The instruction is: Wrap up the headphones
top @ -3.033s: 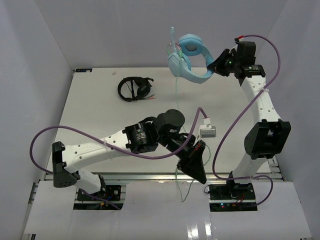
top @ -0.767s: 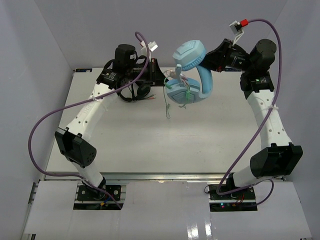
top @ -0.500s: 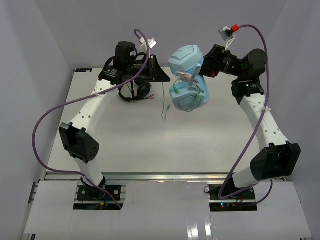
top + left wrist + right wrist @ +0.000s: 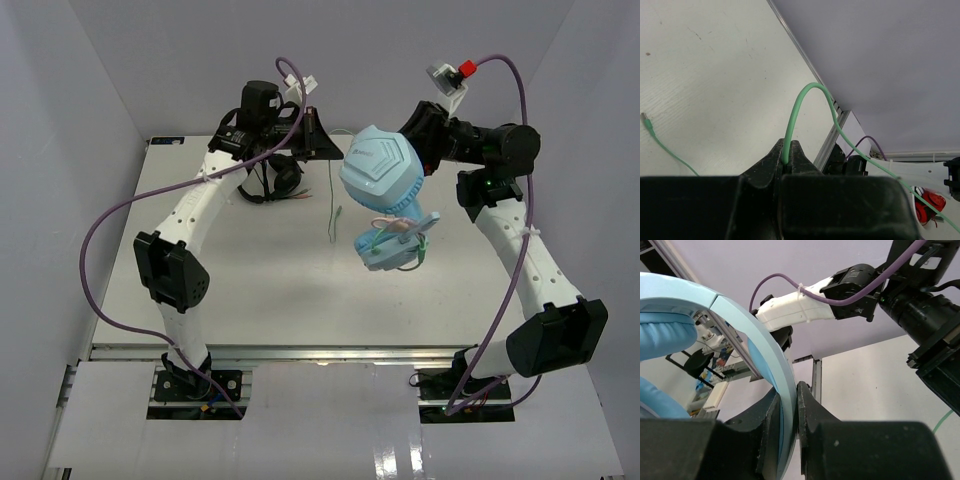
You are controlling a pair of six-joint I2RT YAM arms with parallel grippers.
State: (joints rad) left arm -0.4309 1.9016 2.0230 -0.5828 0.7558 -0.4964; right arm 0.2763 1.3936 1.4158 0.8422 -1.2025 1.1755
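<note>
The light blue headphones (image 4: 380,172) hang in the air over the back middle of the table, one cup up and the other cup (image 4: 393,250) lower and nearer. My right gripper (image 4: 410,138) is shut on their wide band (image 4: 762,340), which runs between the jaws at the gripper (image 4: 789,401). Turns of the thin green cable (image 4: 398,232) lie round the lower cup. My left gripper (image 4: 322,137) is at the back, left of the headphones, shut on the cable (image 4: 810,88) at the gripper (image 4: 785,156). The cable's loose end (image 4: 334,212) dangles toward the table, and its plug (image 4: 646,119) shows.
Small black headphones (image 4: 272,178) lie at the back left of the white table (image 4: 250,290), just under the left arm. Grey walls close in the back and both sides. The table's metal edge rail (image 4: 832,137) runs along the front.
The right gripper has turned the headphones, swinging the lower cup down and toward the near right. The left gripper has moved far toward the back and a little left, still gripping the cable.
</note>
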